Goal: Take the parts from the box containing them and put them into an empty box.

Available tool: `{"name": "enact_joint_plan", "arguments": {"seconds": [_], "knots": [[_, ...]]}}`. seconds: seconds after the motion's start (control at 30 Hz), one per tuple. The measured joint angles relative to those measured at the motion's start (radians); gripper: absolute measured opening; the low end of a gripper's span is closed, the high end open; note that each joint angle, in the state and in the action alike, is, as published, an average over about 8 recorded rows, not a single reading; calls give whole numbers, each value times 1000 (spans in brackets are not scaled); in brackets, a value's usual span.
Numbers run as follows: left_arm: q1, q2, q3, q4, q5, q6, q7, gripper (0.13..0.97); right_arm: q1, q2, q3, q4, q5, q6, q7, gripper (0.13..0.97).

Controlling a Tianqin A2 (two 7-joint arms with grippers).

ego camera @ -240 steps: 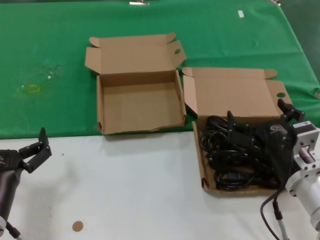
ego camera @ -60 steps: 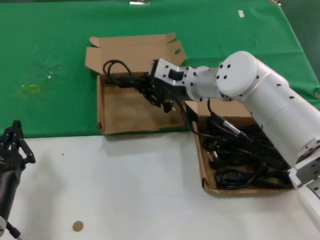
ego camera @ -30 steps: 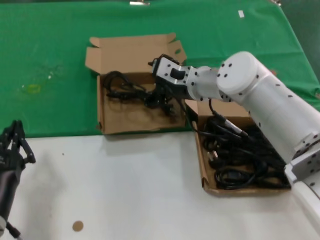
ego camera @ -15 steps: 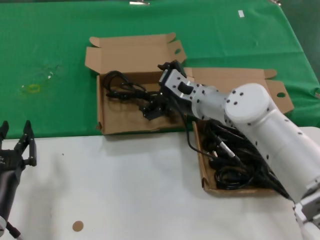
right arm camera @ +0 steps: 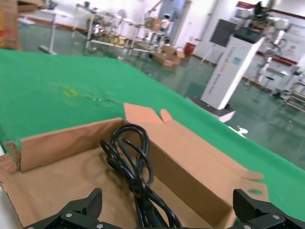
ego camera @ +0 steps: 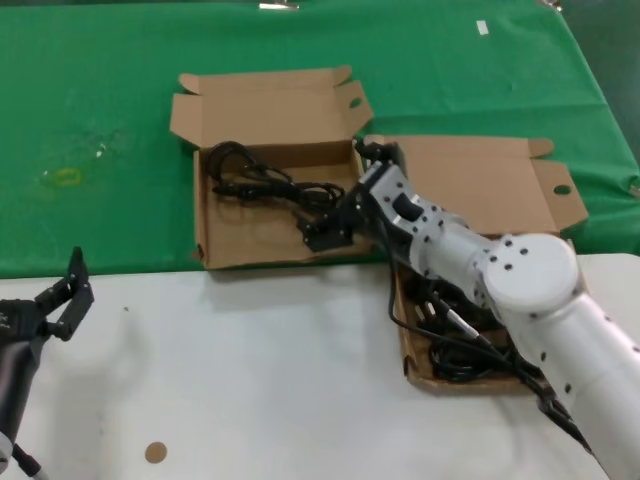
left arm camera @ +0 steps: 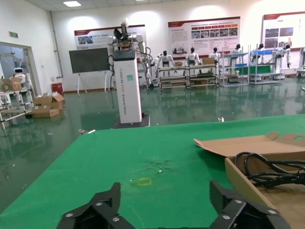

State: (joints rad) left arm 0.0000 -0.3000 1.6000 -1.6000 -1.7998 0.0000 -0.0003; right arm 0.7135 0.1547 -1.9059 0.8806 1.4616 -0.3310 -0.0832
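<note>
Right hand [ego camera: 325, 228] hovered spread wide over the once-empty box [ego camera: 215, 245], nothing gripped, one cord [ego camera: 262, 182] lying inside. Other parts [ego camera: 455, 350] sat in their box [ego camera: 480, 180]. Left hand [ego camera: 62, 300] waited open, empty, at table [ego camera: 250, 380] edge.

Head view downward, wrist views low, sharing cord-holding box [ego camera: 275, 205]

A green cloth [ego camera: 120, 120] covers the white tabletop's [ego camera: 250, 380] far half; a brown disc [ego camera: 155, 452] lies near its front-left edge.
</note>
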Motion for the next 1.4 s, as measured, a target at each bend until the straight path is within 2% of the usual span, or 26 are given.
{"name": "enact_joint_plan", "arguments": {"seconds": [0.03, 0.3, 0.6, 0.73, 1.0, 1.4], "knots": [[0, 0, 0, 0, 0, 0, 0, 513, -15, 3, 7, 16, 7, 7, 2, 950], [0, 0, 0, 0, 0, 0, 0, 731, -139, 28, 59, 140, 66, 64, 16, 966], [0, 0, 0, 0, 0, 0, 0, 879, -277, 57, 119, 280, 132, 129, 32, 966], [0, 0, 0, 0, 0, 0, 0, 879, -339, 69, 145, 342, 161, 157, 39, 966], [0, 0, 0, 0, 0, 0, 0, 955, -462, 94, 198, 465, 219, 214, 54, 966], [0, 0, 0, 0, 0, 0, 0, 966, -640, 130, 274, 645, 304, 297, 75, 966]]}}
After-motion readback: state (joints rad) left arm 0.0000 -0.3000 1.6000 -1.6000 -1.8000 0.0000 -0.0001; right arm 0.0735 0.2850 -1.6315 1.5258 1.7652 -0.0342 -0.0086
